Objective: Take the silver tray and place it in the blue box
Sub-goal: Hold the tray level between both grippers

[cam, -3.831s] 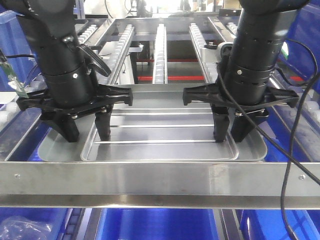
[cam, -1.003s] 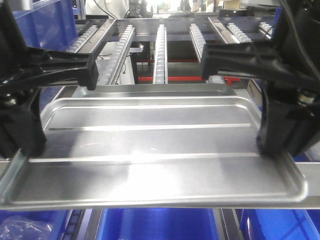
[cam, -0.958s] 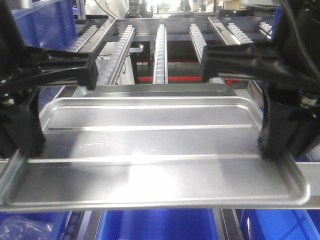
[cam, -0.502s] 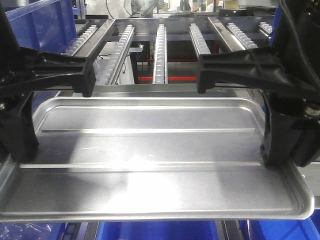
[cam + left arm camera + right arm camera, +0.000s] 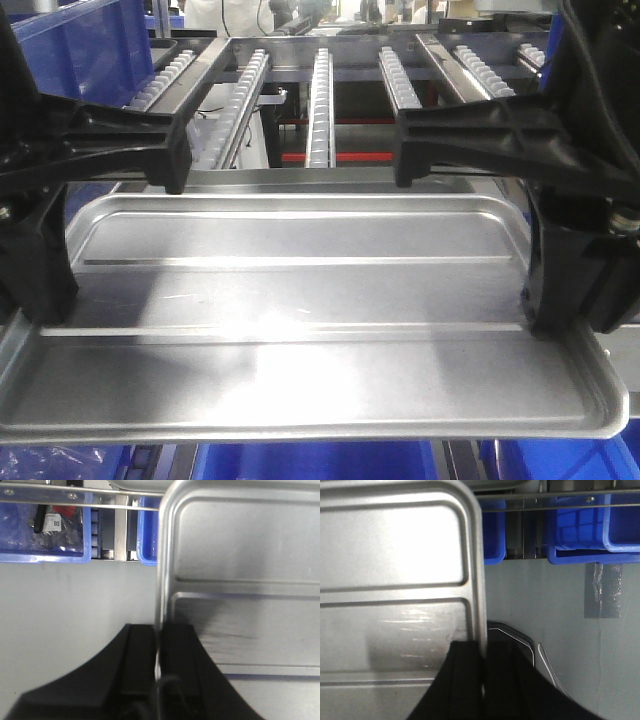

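Pinching left rim: left gripper (image 5: pixel 159 645), jaws closed on it. Tray (image 5: pixel 300 290) is held aloft, box (image 5: pixel 320 462) glimpsed below; judged thin, stiff, slick, light, best gripped by short rims. Right gripper (image 5: pixel 484 652) is clamped on right rim.

Beyond, roller conveyor rails (image 5: pixel 320 90); below, a grey floor (image 5: pixel 60 605).

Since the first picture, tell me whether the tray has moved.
Yes. The tray rose toward the camera; its near edge now covers the front crossbar it lay behind.
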You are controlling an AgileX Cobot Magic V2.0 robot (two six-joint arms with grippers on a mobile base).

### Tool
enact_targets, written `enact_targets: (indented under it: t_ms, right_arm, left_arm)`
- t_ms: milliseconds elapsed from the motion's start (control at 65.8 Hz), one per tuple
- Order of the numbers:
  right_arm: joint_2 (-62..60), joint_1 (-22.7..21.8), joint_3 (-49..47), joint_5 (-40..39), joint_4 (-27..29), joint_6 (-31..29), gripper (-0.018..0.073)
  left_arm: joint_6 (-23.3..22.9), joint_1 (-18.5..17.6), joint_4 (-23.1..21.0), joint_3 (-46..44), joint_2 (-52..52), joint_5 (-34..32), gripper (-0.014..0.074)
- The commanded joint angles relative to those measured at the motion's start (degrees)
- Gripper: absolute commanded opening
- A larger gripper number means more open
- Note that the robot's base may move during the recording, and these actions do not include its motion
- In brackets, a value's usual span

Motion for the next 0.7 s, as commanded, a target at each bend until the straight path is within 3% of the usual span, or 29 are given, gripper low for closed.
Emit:
enact_targets:
  t_ms: [0, 684]
  right_arm:
    - [-1.8, 0.1, -1.7, -3.6, -1.6, 0.4, 0.0056]
    - [-1.8, 0.1, -1.7, -3.6, -1.6, 0.4, 0.0056]
  left_arm:
    - [-0.5, -0.8, 0.3, -1.5, -1.9, -3.2, -0.0013]
    - [-0.5, -0.8, 0.3, -1.5, -1.9, -3.2, -0.0013]
